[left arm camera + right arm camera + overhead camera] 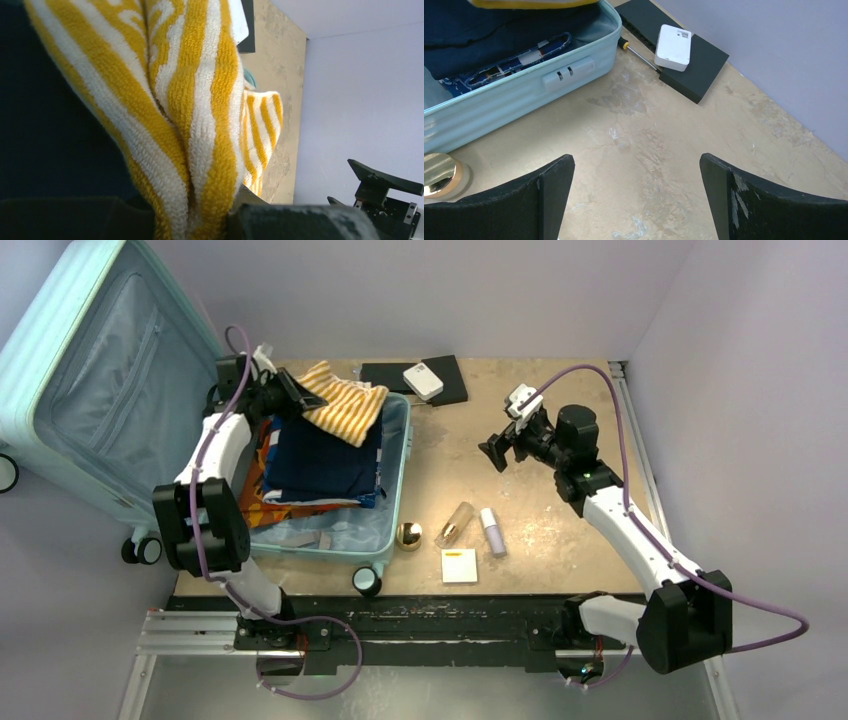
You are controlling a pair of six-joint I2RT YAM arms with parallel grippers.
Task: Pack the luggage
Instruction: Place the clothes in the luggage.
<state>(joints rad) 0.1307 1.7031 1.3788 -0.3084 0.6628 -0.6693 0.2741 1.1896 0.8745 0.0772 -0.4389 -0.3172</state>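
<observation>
Large pale mint hard-shell suitcase lies open at the table's left, where the left gripper pinches a yellow-and-white striped terry towel above folded navy clothes; packing likely next needs lowering and release, while the right gripper hovers wide open.

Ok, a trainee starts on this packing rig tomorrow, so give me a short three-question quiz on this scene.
1. True or false: the left hand grips the striped towel.
2. What lies on the black box? A) white device B) gold ball C) yellow pad
3. Fill in: the right hand is ____ (open or shut).
Key: 1 true; 2 A; 3 open.
</observation>
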